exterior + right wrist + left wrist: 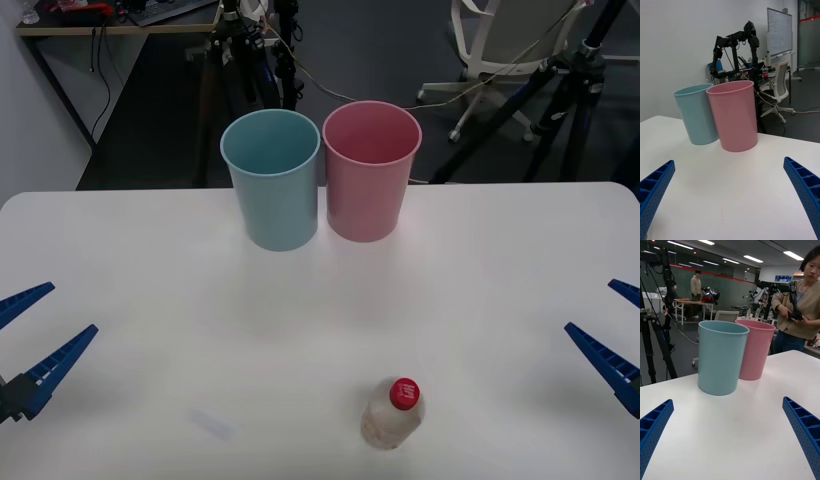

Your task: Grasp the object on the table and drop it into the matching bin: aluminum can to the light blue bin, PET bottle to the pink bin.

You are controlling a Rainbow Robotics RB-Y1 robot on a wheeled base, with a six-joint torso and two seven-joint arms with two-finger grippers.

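Nothing picked up yet.
Bottle [392, 414] stands on the worktop [150, 300]; left gripper [30, 335] and right gripper [615, 335] wait released, pink bin [370, 170] ahead.

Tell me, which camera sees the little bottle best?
The front view. It looks down on the bottle, standing upright on the table between the open left gripper and open right gripper. The two wrist views face the bins instead, so they tell nothing about the bottle.
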